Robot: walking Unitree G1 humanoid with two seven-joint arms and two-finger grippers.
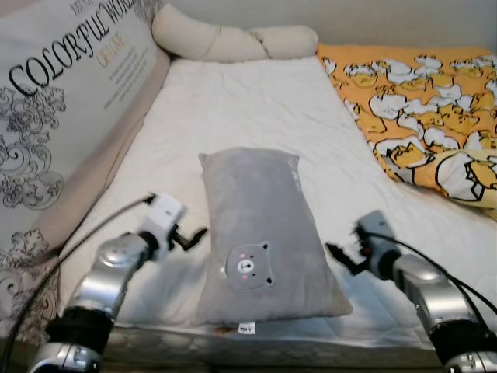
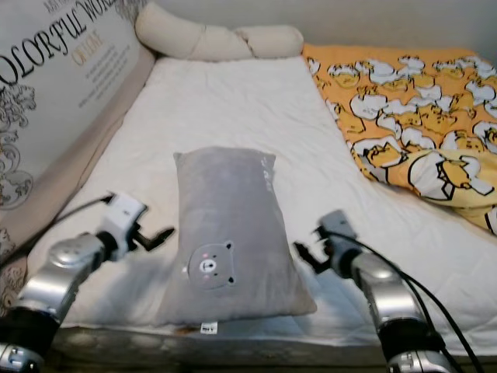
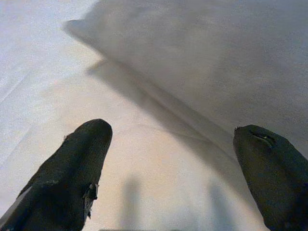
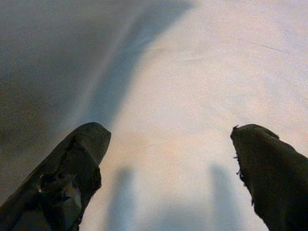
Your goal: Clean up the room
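A rectangular grey plush pillow with a bear face (image 1: 260, 233) lies lengthwise on the white-sheeted bed (image 1: 256, 101), near its front edge and about midway across. The left gripper (image 1: 192, 236) sits just beside the pillow's left edge, its fingers (image 3: 72, 173) spread above the sheet; the right gripper (image 1: 335, 253) sits just beside the pillow's right edge, fingers (image 4: 269, 168) spread likewise. A large printed cushion with lettering and scrollwork (image 1: 70, 101) leans along the bed's left side. A long cream bolster pillow (image 1: 233, 40) lies across the far end. An orange cartoon-print blanket (image 1: 427, 109) covers the bed's right side, well apart from the grey pillow.
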